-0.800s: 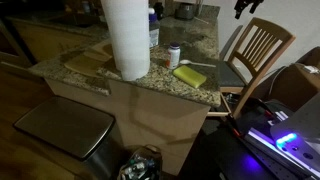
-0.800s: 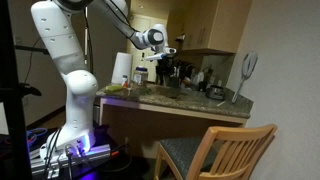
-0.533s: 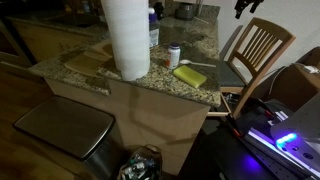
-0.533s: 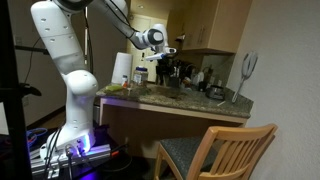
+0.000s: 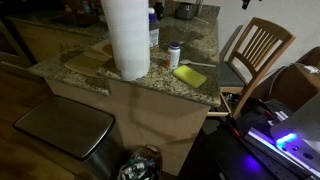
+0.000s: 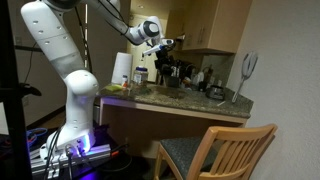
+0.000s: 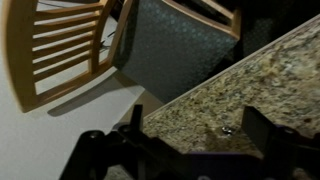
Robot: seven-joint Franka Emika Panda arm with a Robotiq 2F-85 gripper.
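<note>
One arm: white Panda (image 6: 62,62), raised high, its wrist reaching out over the end of the worktop.
Jaws: spread wide with nothing between them; they hang in the air well above the worktop and touch nothing.
Worktop: speckled granite (image 7: 250,90); in the wrist view its corner lies directly beneath the jaws.
Wooden chair: slatted back (image 7: 65,50) and dark seat; on the floor below the jaws, just beside the end of the worktop and lower than the granite edge.
Yellow sponge: flat on the worktop (image 5: 189,76), below the jaws and off to one side, near the edge that faces the chair.
Small white container: upright (image 5: 174,55), just beside the sponge, on the side toward the jaws.
Paper towel roll: tall, upright (image 5: 127,38), past the container and well apart from the jaws.
Wooden board: flat on the worktop (image 5: 85,62), by the roll, farthest of the worktop items from the jaws.
Metal bin: on the floor (image 5: 65,130), below worktop level, well apart from the jaws.
Dark items: a cluster on the worktop (image 6: 172,70), lower than the jaws in an exterior view; too dim to identify.
</note>
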